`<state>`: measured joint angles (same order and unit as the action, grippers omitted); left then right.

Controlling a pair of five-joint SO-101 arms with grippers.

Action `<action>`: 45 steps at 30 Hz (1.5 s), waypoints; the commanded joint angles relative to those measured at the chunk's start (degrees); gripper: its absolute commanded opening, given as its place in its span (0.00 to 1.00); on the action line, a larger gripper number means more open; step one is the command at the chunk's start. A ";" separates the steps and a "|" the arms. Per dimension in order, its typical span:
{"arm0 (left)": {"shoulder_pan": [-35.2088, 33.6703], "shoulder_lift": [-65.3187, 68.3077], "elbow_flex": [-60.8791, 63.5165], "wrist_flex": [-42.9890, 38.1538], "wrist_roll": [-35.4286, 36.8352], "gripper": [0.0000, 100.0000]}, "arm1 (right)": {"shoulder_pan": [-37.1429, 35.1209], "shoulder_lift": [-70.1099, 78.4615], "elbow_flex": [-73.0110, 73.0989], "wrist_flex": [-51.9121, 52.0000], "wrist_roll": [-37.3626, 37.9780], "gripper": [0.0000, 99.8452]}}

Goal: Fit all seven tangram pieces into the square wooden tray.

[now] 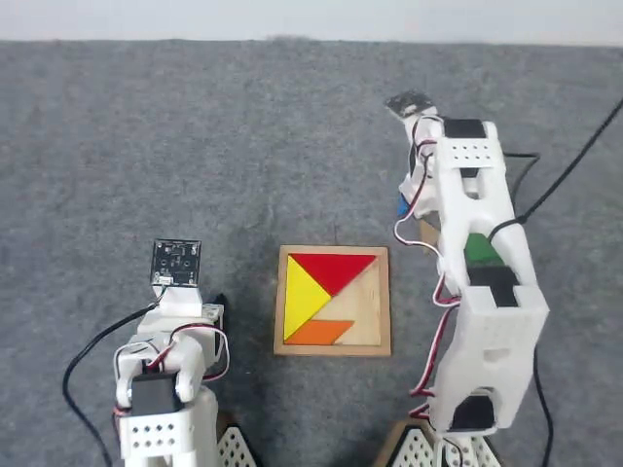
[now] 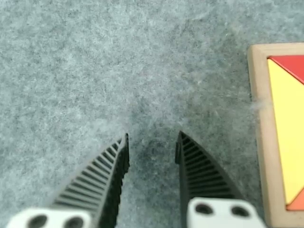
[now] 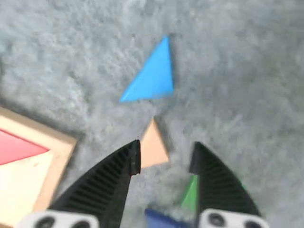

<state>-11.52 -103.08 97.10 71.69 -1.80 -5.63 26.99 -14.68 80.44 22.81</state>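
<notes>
Right gripper (image 3: pixel 166 148), the farther one, stands open and empty. Small flat peach-coloured triangle (image 3: pixel 153 151) lies between its jaws, apex pointing away.

- Item one, grey mat (image 1: pixel 175 146): a fuzzy, felt-like covering that spreads before me from near to far and from left to right.
- Item two, pale strip (image 1: pixel 292 17): a plain band along the mat's far edge. I cannot tell whether it is wall or tabletop.
- Light: even, with soft, faint shadows.
</notes>
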 commanded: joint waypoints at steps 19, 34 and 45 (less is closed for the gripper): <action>0.35 -0.62 -0.66 0.35 -0.53 0.15 | 0.48 -10.59 26.37 -20.44 -5.01 0.21; 0.35 -0.62 -0.66 0.35 -0.53 0.15 | 0.40 -9.45 28.22 -20.00 -5.45 0.13; 0.35 -0.62 -0.66 0.35 -0.53 0.15 | -0.31 -17.89 28.31 -16.31 -5.27 0.12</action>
<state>-11.52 -103.08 97.10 71.69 -1.80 -5.63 16.79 13.89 61.36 17.89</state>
